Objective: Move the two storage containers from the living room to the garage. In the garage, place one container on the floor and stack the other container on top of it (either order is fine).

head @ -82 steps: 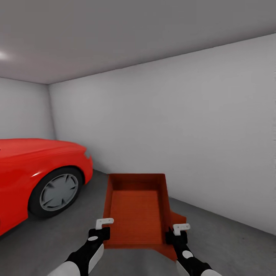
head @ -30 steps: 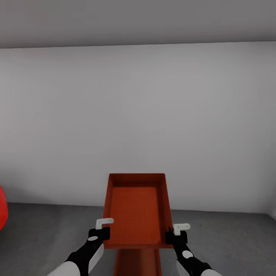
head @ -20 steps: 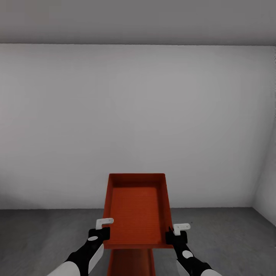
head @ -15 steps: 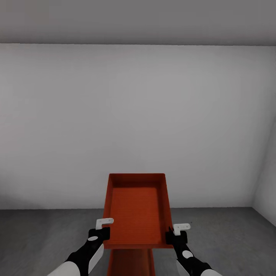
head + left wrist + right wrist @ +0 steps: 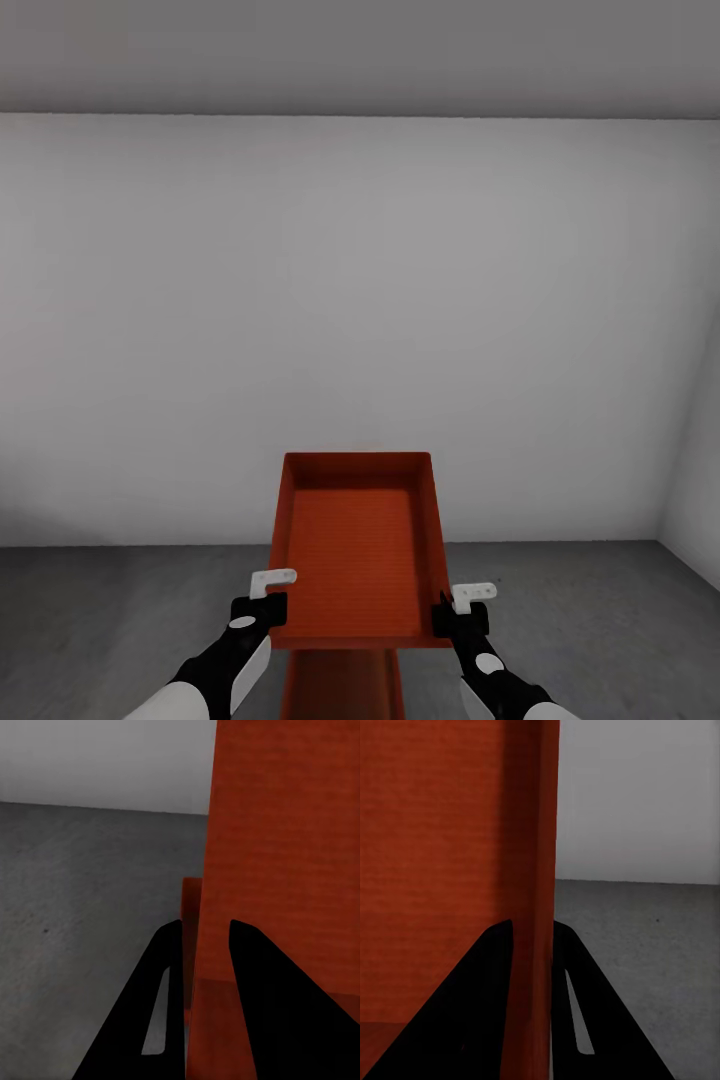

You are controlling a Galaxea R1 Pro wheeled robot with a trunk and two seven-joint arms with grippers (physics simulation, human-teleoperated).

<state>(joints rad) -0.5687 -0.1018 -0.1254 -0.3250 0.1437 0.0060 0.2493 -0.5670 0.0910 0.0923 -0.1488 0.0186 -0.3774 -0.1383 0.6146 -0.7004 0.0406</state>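
From my head camera I look at a plain white wall [image 5: 360,320] that meets the dark grey concrete floor [image 5: 120,610] of the garage. In front of me I hold one red-orange storage container [image 5: 355,545] up in the air, its open top towards me and its long axis running away from me. My left claw [image 5: 266,592] grips its left side wall near the corner closest to me, and my right claw [image 5: 460,604] grips the right side wall at the matching spot. Directly beneath the held bin, the second storage container [image 5: 342,685] sits low at the bottom edge of the view, partly hidden by the one I carry; I cannot tell whether the two touch.

In my left wrist camera, my left claw [image 5: 201,952] is narrowed on the thin orange wall of the carried container [image 5: 285,855], one dark finger [image 5: 161,997] on each face of it. A piece of the lower container [image 5: 192,904] shows past the fingers, with grey floor [image 5: 82,892] beside it.

In my right wrist camera, my right claw [image 5: 534,945] is likewise closed on the opposite wall [image 5: 536,832], the wall edge running up between my two fingers [image 5: 577,997]. The broad orange face [image 5: 435,855] lies on one side, grey floor [image 5: 652,945] and white wall [image 5: 637,795] on the other.
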